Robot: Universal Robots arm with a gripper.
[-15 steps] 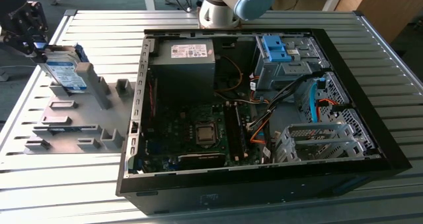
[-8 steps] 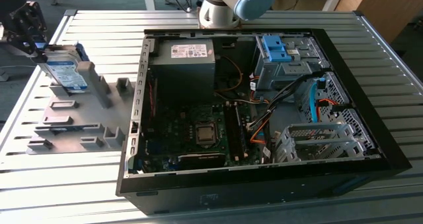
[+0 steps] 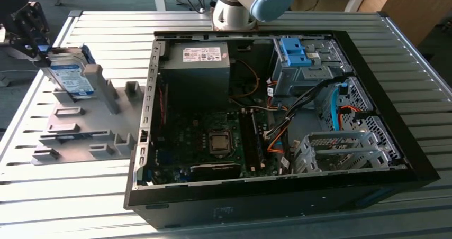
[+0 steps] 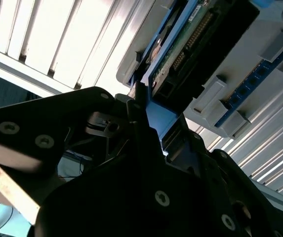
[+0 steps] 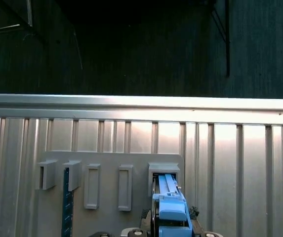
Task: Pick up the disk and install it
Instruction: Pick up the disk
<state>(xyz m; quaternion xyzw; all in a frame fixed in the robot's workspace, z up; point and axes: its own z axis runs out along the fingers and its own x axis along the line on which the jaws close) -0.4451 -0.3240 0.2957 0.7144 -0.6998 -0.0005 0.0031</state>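
In the upper left of the exterior view the pincer (image 3: 48,49) stood over the grey holder (image 3: 84,138) on the slatted tabletop (image 3: 106,22), with the disk (image 3: 72,77) directly beneath it. The disk stood on edge, its long axis near upright and leaning a little toward the exterior view's left. Its lower end was at or just above the holder's slots; which of the two could not be made out.

In the second wrist view the pincer (image 4: 156,116) was narrow. A dark finger lay against each face of the disk's blue bracket, so it looked clamped on the disk (image 4: 195,34) rather than merely near it. The disk's circuit-board side ran away from the fingers toward the upper right of that frame. In the first wrist view the bracket's blue edge (image 5: 170,207) sat at bottom centre, lined up with one slot of the holder (image 5: 106,163).

The open computer case (image 3: 148,117) lay well apart, toward the exterior view's right — its empty metal drive cage (image 3: 339,149) at lower right.
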